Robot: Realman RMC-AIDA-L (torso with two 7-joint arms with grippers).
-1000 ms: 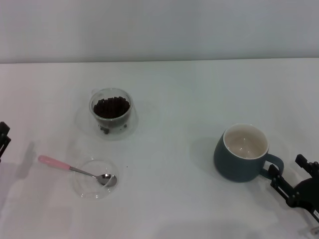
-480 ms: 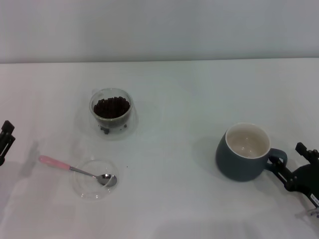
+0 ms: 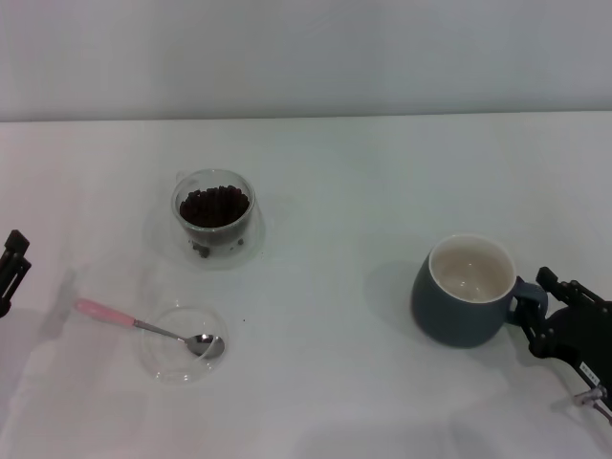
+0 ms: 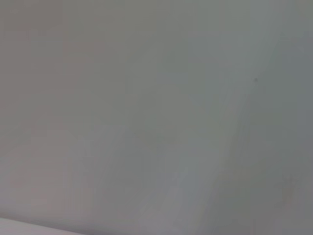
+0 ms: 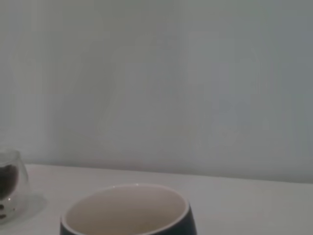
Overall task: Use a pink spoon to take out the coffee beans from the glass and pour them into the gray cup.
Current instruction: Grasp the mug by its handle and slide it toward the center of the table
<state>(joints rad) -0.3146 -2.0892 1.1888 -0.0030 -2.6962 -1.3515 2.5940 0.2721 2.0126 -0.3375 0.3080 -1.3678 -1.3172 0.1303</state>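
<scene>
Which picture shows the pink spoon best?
The head view: the whole pink spoon shows there, its bowl resting in a shallow clear dish. Neither wrist view shows it; the left sees nothing, the right only cup and glass.

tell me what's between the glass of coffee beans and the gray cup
Nothing: in the head view, only bare white table lies between the glass and the gray cup.
</scene>
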